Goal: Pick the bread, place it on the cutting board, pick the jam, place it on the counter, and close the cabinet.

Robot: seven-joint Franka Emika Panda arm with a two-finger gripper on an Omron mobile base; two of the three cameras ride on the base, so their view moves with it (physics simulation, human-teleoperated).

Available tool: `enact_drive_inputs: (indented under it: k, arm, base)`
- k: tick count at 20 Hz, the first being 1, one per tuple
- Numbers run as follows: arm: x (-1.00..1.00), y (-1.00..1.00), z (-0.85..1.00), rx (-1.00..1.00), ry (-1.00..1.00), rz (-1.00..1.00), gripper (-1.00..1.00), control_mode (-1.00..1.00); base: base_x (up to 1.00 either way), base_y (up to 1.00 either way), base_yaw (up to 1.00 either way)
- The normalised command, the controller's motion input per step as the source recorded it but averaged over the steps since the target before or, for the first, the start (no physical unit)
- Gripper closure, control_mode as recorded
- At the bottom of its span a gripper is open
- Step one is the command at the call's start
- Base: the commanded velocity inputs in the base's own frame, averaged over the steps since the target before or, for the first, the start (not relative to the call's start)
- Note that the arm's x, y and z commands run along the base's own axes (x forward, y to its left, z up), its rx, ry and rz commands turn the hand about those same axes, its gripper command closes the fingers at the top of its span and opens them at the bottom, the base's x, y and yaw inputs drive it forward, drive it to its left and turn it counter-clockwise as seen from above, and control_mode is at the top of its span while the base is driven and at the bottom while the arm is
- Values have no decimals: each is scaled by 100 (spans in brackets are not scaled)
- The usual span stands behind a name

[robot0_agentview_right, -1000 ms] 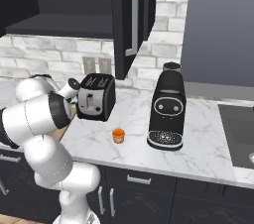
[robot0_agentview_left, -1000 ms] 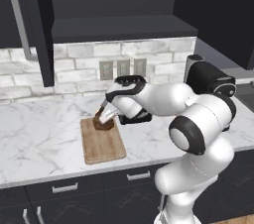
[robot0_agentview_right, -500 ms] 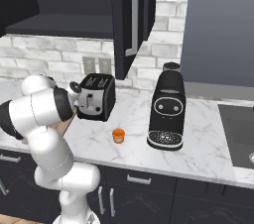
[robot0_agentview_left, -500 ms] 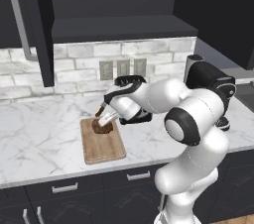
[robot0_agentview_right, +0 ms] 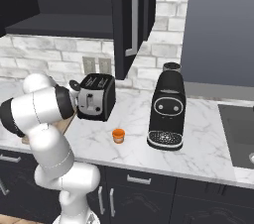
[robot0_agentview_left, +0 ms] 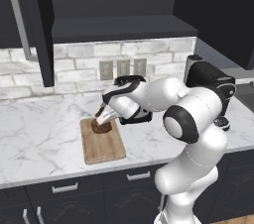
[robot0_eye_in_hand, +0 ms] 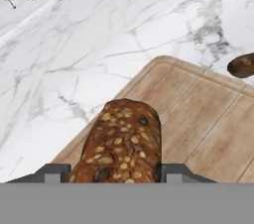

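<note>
The white marble bench [robot0_agentview_left: 39,134] runs across the left base view, with the dark upper cabinet [robot0_agentview_left: 34,25] above it at 11 o'clock, its door standing open. In the right base view the same cabinet's other door [robot0_agentview_right: 130,15] hangs open at 12 o'clock with its long silver bar handle [robot0_agentview_right: 134,12] facing out. Below it on the bench stand a black coffee machine [robot0_agentview_right: 166,106] at 3 o'clock of centre and a black toaster [robot0_agentview_right: 95,96] at 9 o'clock of it. The tan wooden cutting board [robot0_agentview_left: 101,141] lies on the bench near centre of the left base view. The jaws [robot0_agentview_left: 101,119] reach down over the board's far end, and they are part open and closed on the bread [robot0_eye_in_hand: 121,146], whose seeded brown crust sits between both tips in the hand view. The loaf lies over the board [robot0_eye_in_hand: 208,119]; whether it touches the wood I cannot tell. The orange jam [robot0_agentview_right: 118,135] stands on the bench, between toaster and coffee machine, nearer the front edge.
</note>
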Motion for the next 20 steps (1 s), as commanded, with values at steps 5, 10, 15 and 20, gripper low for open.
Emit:
enact_drive_inputs:
  k: [5, 10, 15, 20]
  arm:
    - [0, 5, -20, -1, 1, 0, 100, -100]
    - [0, 0, -2, 0, 0, 0, 100, -100]
    - [0, 0, -8, 0, 0, 0, -100, -100]
    - [-10, 0, -5, 0, 0, 0, -100, -100]
  base:
    - [0, 0, 0]
    - [0, 0, 0]
    - [0, 0, 0]
    - [0, 0, 0]
